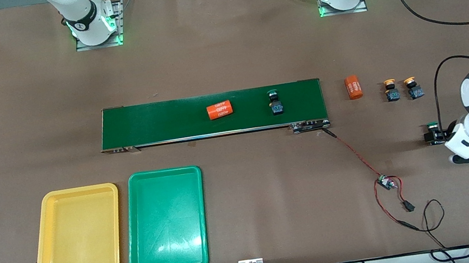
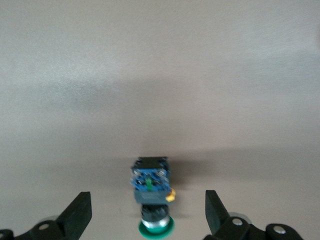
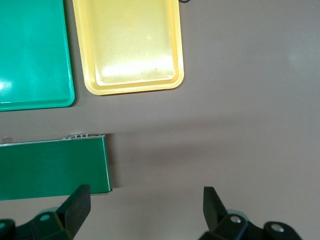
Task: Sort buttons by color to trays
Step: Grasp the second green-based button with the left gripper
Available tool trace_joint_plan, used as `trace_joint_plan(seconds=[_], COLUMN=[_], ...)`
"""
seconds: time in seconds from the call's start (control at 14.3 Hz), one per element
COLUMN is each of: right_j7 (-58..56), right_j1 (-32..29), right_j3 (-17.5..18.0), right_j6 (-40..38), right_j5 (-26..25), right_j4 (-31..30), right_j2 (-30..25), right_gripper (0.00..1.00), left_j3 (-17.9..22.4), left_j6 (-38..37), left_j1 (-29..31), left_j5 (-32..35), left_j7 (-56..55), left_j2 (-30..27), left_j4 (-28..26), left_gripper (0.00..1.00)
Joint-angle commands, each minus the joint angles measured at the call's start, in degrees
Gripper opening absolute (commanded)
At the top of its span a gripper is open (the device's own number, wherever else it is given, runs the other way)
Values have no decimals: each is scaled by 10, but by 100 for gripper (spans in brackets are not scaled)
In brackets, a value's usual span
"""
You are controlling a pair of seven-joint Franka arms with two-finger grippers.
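so: left pincer low over a green button, right pincer up by the belt end

left pincer point(image 2: 147, 212) is down close to the counter point(image 1: 222, 53) at the left arm's end, fingers point(image 2: 77, 215) spread apart, nothing clamped. a green-capped button point(image 1: 433, 132) lies on its side on the counter right between the open fingers in the left wrist view, black and blue body, green cap toward the wrist.

right pincer point(image 3: 145, 210) hangs over bare counter just off the conveyor belt's point(image 1: 212, 114) end at the right arm's end of the counter, fingers apart, holding nothing. it is at the far left edge of the front view; its wrist view shows it too.

second green-capped button point(image 1: 275, 102) sits on the belt, toward the left arm's end of it. an orange cylinder point(image 1: 219, 110) printed 4680 lies on the belt near the middle, well apart from that button. another orange cylinder point(image 1: 353, 87) lies on the counter just off the belt's end toward the left arm.

two yellow-capped buttons point(image 1: 391, 90) point(image 1: 413, 88) lie side by side on the counter, near the second cylinder and further toward the left arm's end, farther from the front camera than the button under the left pincer.

yellow tray point(image 1: 77, 241) and green tray point(image 1: 166, 221) lie side by side, almost touching, nearer to the front camera than the belt, toward the right arm's end; yellow one is outermost. no buttons in either.

a small circuit board point(image 1: 384, 182) with red and black wires runs from the belt's end toward the front camera.
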Motion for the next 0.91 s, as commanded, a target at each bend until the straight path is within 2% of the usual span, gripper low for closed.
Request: trace_joint_plan(seconds=[0.0,0.07,0.14,0.28,0.42,0.63,0.84], right_j7=[-4,-4,-4,-4,-4,-4,-4], right_j1=[-2,-3,-5,-9,-8,-8,-8], right_j3=[3,2,2,1,1,1,1], right_j6=[6,6,5,7,6,6,7], right_j5=[0,0,0,0,0,0,0], right_j4=[-10,-10,-10,-10,-10,-10,-10], right_j2=[-7,-7,-8,-5,-5,-5,-5], right_gripper=[100,100,100,100,100,100,100], left_j3=[-6,-5,-6,-6,-6,-9,-27], left_j6=[23,30,35,34,28,2,-80], left_j1=[13,15,19,22,25,26,24], left_j5=[9,6,5,2,2,-27,-77], left_j7=[23,23,23,18,20,9,9], left_j2=[29,36,44,50,45,38,9], left_j4=[14,13,13,12,11,13,15], left_gripper=[100,100,92,58,33,29,25])
